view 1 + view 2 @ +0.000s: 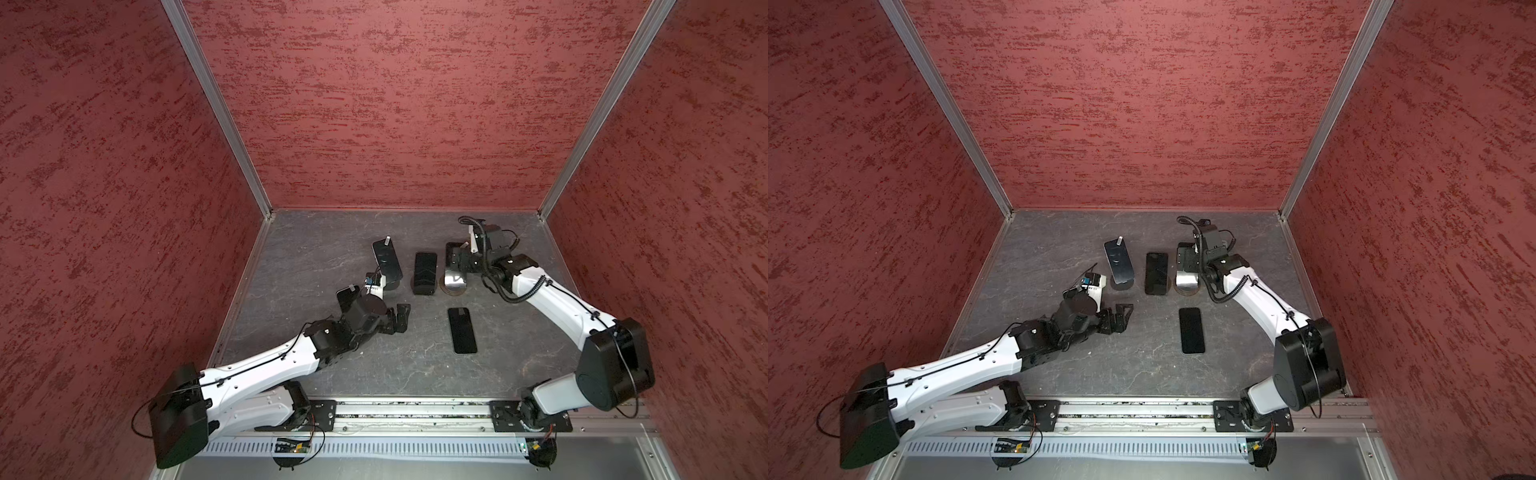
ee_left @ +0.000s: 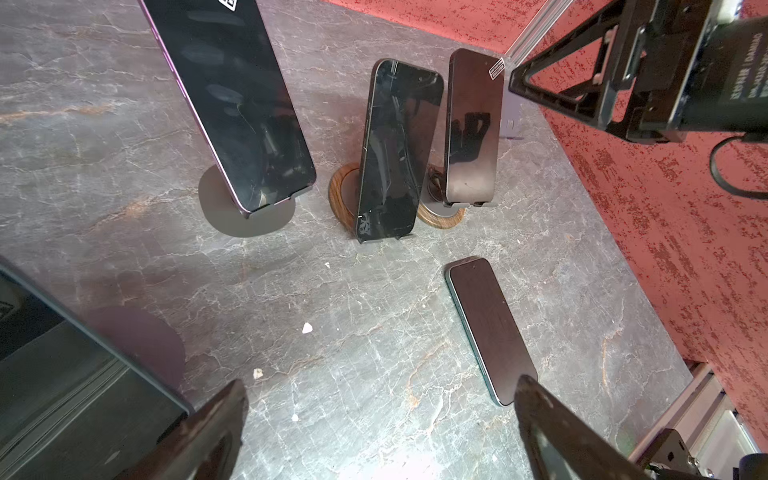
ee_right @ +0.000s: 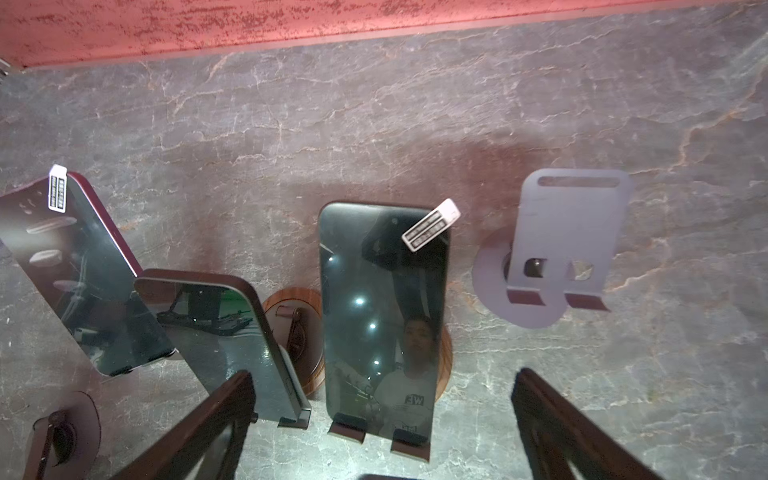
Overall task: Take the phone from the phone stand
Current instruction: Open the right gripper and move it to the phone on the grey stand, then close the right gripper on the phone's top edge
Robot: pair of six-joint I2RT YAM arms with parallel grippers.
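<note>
Black glossy phone [image 3: 382, 320] bearing a white sticker is leaning on its wood-ringed round stand [image 3: 409, 449], the right claw [image 3: 384, 374] hovering over it open, gripping nothing. The left claw [image 2: 382, 382] is hanging open above the grey marbled tabletop [image 2: 332, 332].

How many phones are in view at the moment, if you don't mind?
5. Four are propped up, from the robot's left: front-left phone, purple-edged phone, cracked phone, rightmost propped phone. The flat phone lies on the table in front. More may be hidden.
</note>
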